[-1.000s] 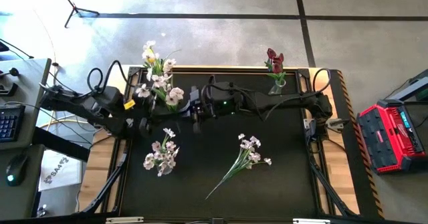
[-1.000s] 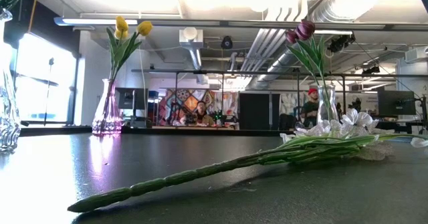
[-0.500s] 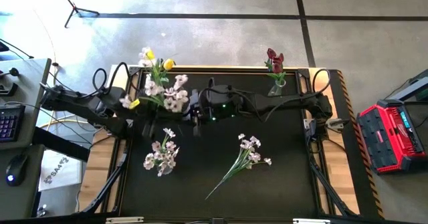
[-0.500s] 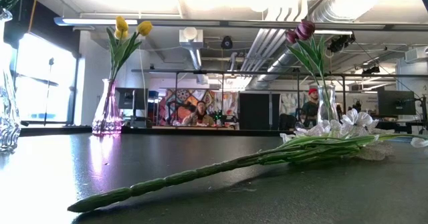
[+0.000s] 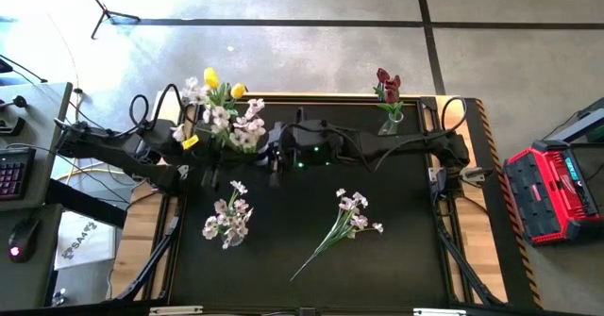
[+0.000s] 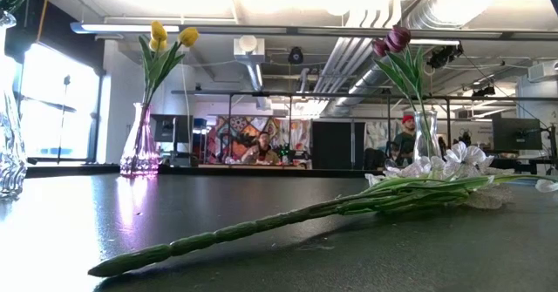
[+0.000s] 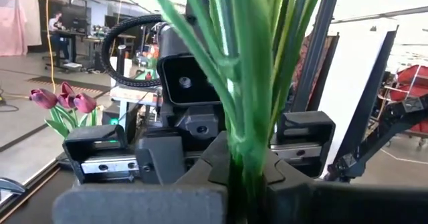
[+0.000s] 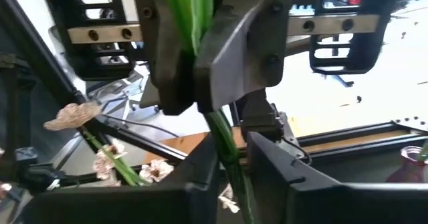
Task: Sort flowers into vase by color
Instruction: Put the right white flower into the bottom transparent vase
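**Spray changes hands**

Since a second ago the left gripper (image 5: 209,161) has closed on the stem of the white spray (image 5: 229,120), held up near the table's rear left, beside the yellow tulips (image 5: 223,82). Right gripper (image 5: 276,158) is close beside, its fingers slightly apart around the stem. Two more sprays: one (image 5: 353,214) lying mid-table, another (image 5: 227,220) at left.

High view: overhead, straight down, whole table (image 5: 311,259), both arms. Low view: tabletop height, level across table into room. Wrist views: very close, facing each other across held white spray (image 5: 236,127) stems; spray shared with high view.
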### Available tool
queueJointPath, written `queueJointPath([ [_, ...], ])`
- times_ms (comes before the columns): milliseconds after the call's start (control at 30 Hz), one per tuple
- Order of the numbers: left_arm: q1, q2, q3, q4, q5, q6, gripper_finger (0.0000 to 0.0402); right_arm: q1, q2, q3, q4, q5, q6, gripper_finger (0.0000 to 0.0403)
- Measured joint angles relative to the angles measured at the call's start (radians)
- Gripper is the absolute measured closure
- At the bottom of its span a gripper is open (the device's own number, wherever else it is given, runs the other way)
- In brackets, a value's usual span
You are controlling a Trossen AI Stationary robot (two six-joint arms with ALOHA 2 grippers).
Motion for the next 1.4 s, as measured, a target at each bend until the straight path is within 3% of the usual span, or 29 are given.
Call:
queueJointPath([
  [300,-0.001,-0.066,0.000,-0.045,-0.103,-0.001,0.0401,-0.003,-0.003,0.000,-0.006,0.106,0.035,0.0281],
  [533,-0.003,-0.177,0.000,-0.158,-0.212,0.021,0.0401,-0.006,-0.040,0.000,-0.092,0.253,0.089,0.0274],
  [800,-0.003,-0.266,0.000,-0.339,-0.241,0.022,0.0401,0.000,-0.100,0.000,-0.133,0.283,0.095,0.0274],
  [1133,-0.003,-0.392,0.000,-0.616,-0.178,-0.041,0.0401,0.067,-0.164,0.000,-0.332,0.477,0.186,0.0274],
  [1400,-0.007,-0.435,-0.004,-0.634,-0.006,-0.107,0.0401,0.106,-0.194,0.000,-0.467,0.614,0.275,0.0274],
])
